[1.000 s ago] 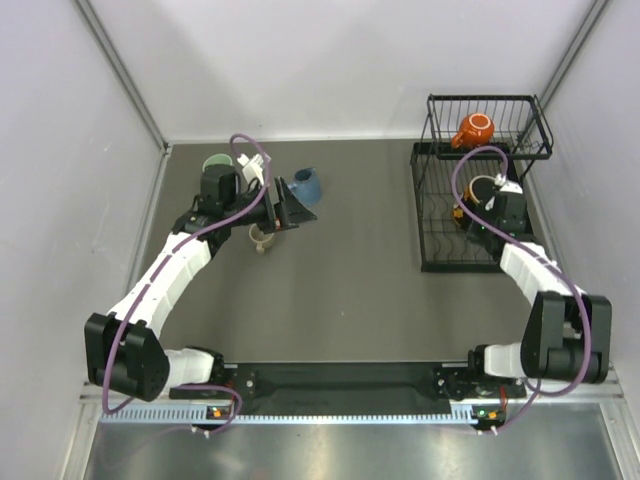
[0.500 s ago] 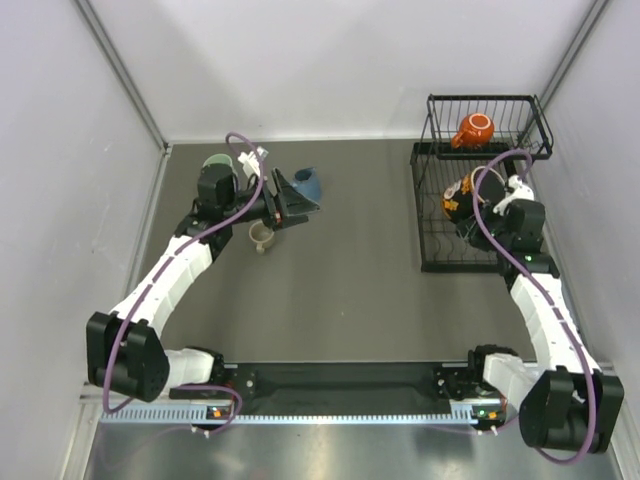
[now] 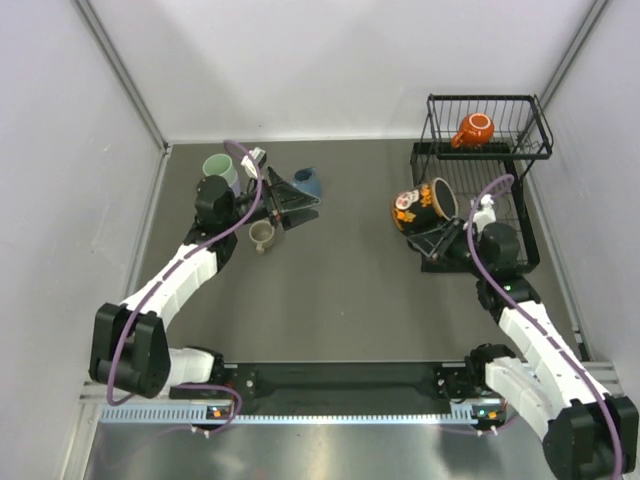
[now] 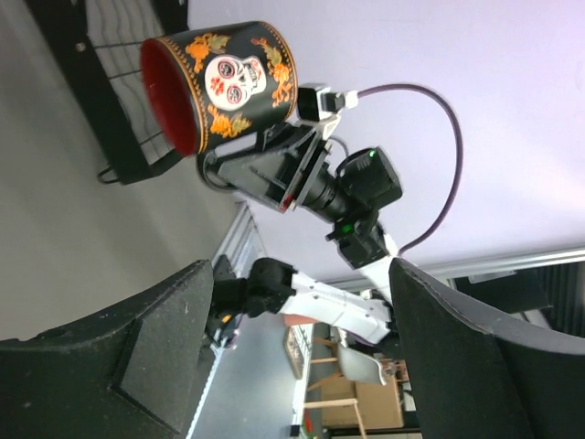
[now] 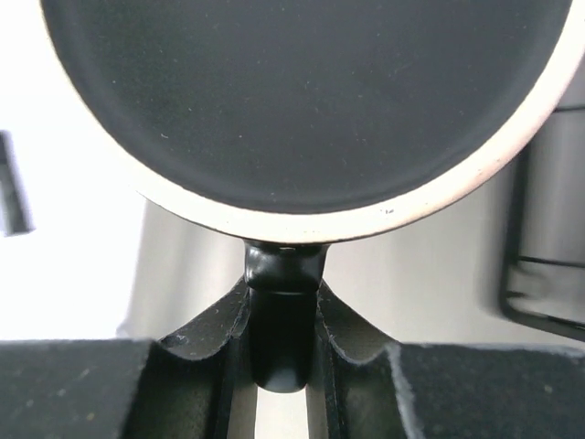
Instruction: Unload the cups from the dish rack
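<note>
My right gripper (image 3: 436, 230) is shut on the handle of the black floral mug (image 3: 416, 208) and holds it tilted in the air just left of the black wire dish rack (image 3: 482, 262). In the right wrist view the handle (image 5: 283, 320) is pinched between my fingers under the mug's base (image 5: 302, 91). The orange mug (image 3: 473, 130) sits in the raised basket. My left gripper (image 3: 296, 200) is open and empty beside the blue mug (image 3: 308, 182). The beige mug (image 3: 262, 235) and the pale green tumbler (image 3: 217, 167) stand on the table. The lavender tumbler is partly hidden.
The left wrist view faces across the table and shows the floral mug (image 4: 219, 87), the right arm and part of the rack (image 4: 105, 82). Grey walls enclose the table on three sides. The arm bases and a rail run along the near edge.
My right gripper has lifted the black floral mug out of the rack's lower tier and carried it left, past the rack's left edge. My left arm shifted only slightly.
</note>
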Motion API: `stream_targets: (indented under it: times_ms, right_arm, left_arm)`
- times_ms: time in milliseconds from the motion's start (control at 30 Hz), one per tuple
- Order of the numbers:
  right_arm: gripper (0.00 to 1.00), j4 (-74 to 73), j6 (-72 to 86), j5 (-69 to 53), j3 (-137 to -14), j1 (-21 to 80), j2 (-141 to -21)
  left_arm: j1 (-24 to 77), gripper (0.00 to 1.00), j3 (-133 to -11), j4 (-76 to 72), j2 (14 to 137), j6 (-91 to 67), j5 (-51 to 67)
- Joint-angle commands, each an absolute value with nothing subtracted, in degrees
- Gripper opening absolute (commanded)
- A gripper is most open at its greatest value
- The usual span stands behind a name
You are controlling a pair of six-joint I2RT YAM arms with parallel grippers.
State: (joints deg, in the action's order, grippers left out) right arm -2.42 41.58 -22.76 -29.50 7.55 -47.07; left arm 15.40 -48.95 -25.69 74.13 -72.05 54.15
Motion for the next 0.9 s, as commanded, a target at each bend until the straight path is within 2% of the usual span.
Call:
stream_targets:
  times_ms: [0,333,600,700,800,867]
  right_arm:
    - [0.00,23.19,49.13,-23.65,-31.29,14.05,-43.68]
    - [0.00,40.69,52.91,-16.26,-32.25,31.79,-52.63]
    - [0.00,48.25,52.38,-13.19,-34.54,39.55,-60.02]
    - [0.00,51.41,52.56,-12.83,-34.02,40.69,-61.96]
    - [0.00,54.66,52.91,-12.22,-32.79,41.31,-63.19]
    - [0.00,54.76,52.74,-12.22,-32.87,41.66,-64.07]
  left_arm:
    - [15.91,0.82,-47.46,-40.22,75.58,-79.78,55.46]
    - [18.54,0.81,-46.41,-52.02,79.80,-87.01,54.06]
    - [19.34,0.80,-46.58,-54.58,81.65,-88.42,54.31]
    - [19.34,0.77,-45.88,-54.93,82.18,-88.33,54.23]
    - [19.42,0.68,-45.09,-57.29,82.79,-89.12,54.58]
    - [19.51,0.59,-44.47,-59.05,83.32,-90.08,54.32]
